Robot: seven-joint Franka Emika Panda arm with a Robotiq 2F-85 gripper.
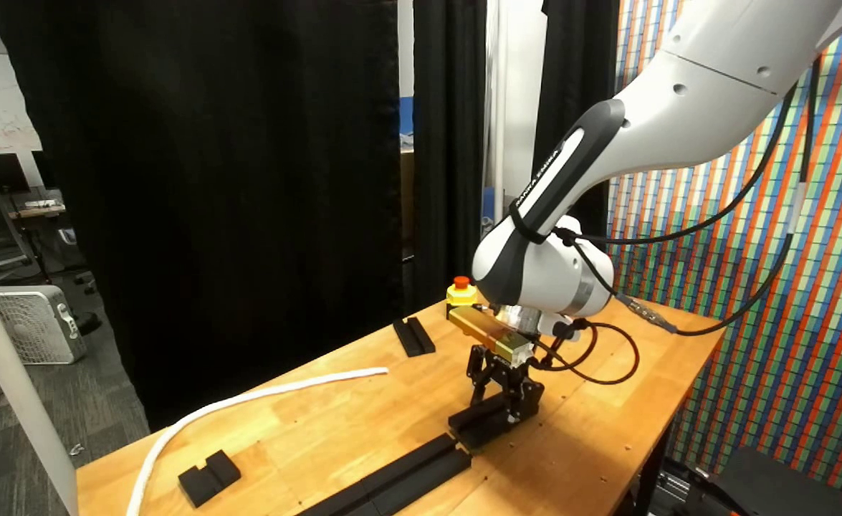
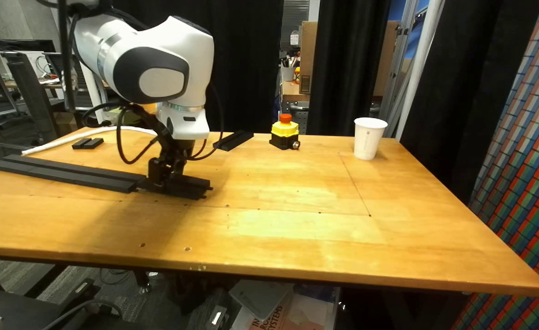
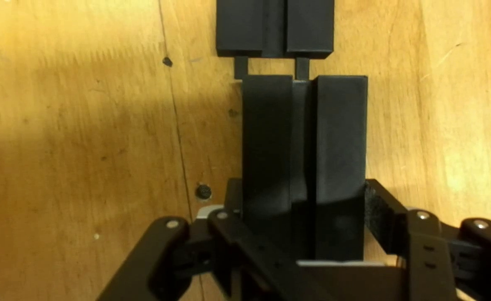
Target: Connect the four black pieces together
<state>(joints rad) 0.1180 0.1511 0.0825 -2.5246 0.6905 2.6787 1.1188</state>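
My gripper point(image 3: 304, 194) is shut on a black piece point(image 3: 341, 125), its fingers against both long sides. In both exterior views the gripper point(image 1: 496, 408) point(image 2: 166, 178) holds this piece point(image 1: 472, 428) point(image 2: 189, 187) low, at or just above the table. The other black pieces lie end to end in a row point(image 1: 421, 476) point(image 2: 81, 176); the seams are faint. Two pegs point(image 3: 302, 68) stick out of the row's near end point(image 3: 245, 25) toward the held piece. A gap shows between the bodies, and the held piece sits shifted right of the row in the wrist view.
Two stubby black blocks lie apart, one point(image 1: 209, 476) point(image 2: 88, 143) beside a white cord point(image 1: 249, 398), one point(image 1: 413, 337) point(image 2: 233, 140) near the table's back edge. A yellow-red stop button point(image 1: 461, 294) point(image 2: 285, 132) and a white cup point(image 2: 369, 137) stand on the wooden table point(image 2: 274, 238).
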